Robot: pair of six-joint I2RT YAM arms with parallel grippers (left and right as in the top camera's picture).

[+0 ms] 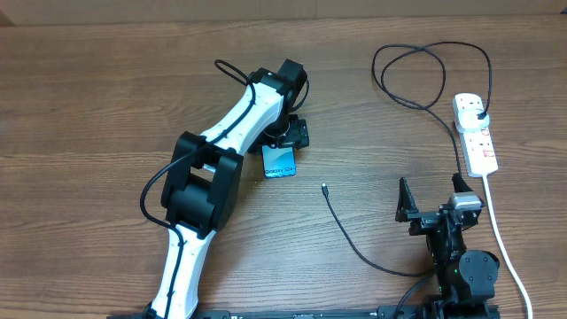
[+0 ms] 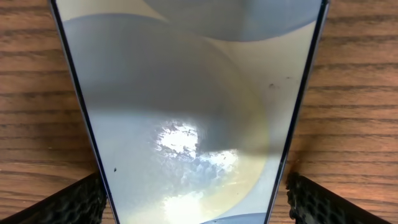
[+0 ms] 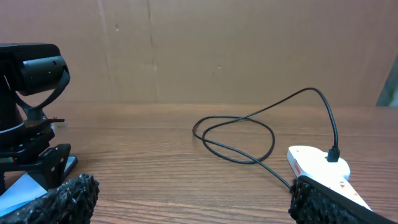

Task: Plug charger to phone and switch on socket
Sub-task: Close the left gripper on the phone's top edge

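Left gripper (image 2: 194, 200) is hanging straight over the phone (image 1: 280, 163), jaws standing very wide. In the left wrist view one pad (image 2: 68, 202) is sitting at each long edge of the phone. Whether they are pressing on it or only flanking it: cannot tell. The phone is lying screen up on the table (image 1: 89, 106) near mid-table, its far end hidden under the left wrist in the overhead view.

Right gripper (image 1: 431, 190) is idling near the table's near right edge, jaws fully spread and holding nothing.

Socket (image 1: 476, 133) is lying at far right, well apart from the phone. Its far outlet is holding the white charger with the black cable plugged into it (image 1: 354, 239); the other outlets look unoccupied. Switch position: too small to tell. A white cord (image 1: 505, 248) is running from the socket's near end toward the table's near edge.

The charger cable is looping behind the socket, then passing by the right arm. Its tip (image 1: 325, 187) is lying loose on the table between phone and right gripper, touching neither.
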